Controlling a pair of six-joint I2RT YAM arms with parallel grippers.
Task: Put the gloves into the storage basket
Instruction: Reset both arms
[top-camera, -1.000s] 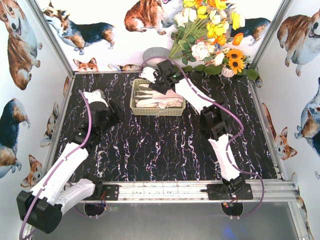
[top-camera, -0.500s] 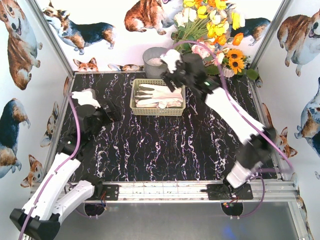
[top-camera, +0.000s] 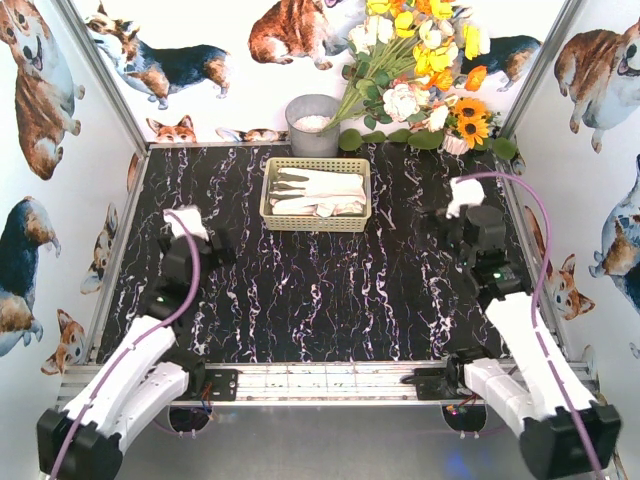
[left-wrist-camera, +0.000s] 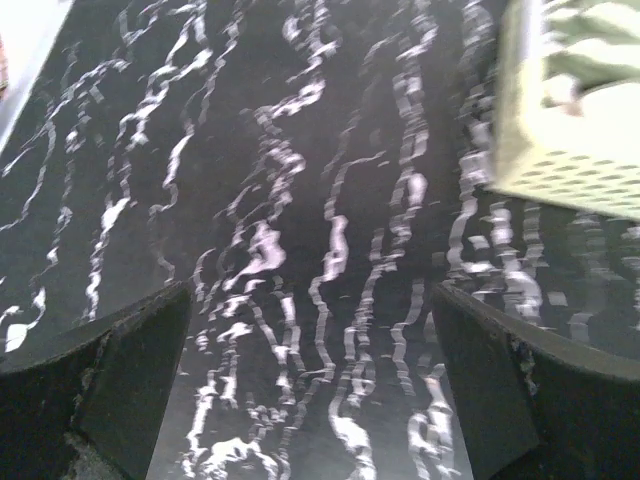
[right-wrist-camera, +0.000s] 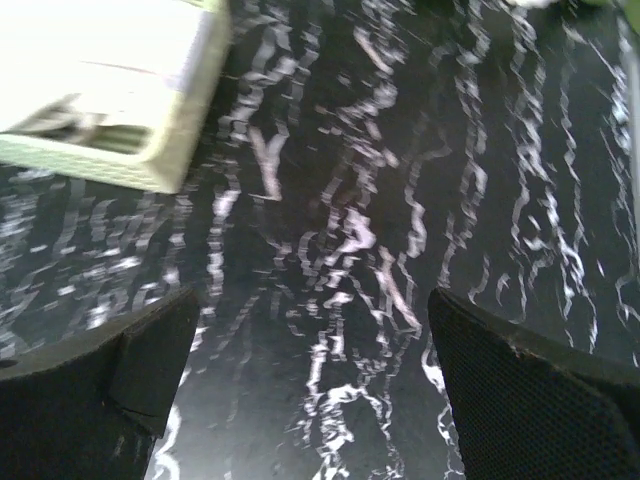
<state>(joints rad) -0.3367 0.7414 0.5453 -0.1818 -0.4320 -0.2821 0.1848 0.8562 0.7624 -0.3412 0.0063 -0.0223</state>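
The storage basket (top-camera: 270, 215), pale cream with lattice sides, stands at the back middle of the black marbled table. Several cream gloves (top-camera: 322, 188) with grey patches lie piled inside it. My left gripper (top-camera: 205, 240) hovers over the table's left side, open and empty. In the left wrist view the basket's corner (left-wrist-camera: 570, 150) and a glove (left-wrist-camera: 600, 40) show at the upper right, beyond the gripper (left-wrist-camera: 310, 400). My right gripper (top-camera: 445, 215) is over the right side, open and empty. In the right wrist view the basket (right-wrist-camera: 170, 130) sits upper left, away from the gripper (right-wrist-camera: 315, 390).
A round grey pot (top-camera: 312, 122) stands behind the basket against the back wall. A bouquet of artificial flowers (top-camera: 420, 70) leans in the back right corner. Metal frame posts and corgi-printed walls close in the table. An aluminium rail (top-camera: 340, 380) runs along the near edge.
My right arm has lifted off the basket and swung back to the right side of the table. My left arm has drawn back a little toward the near edge.
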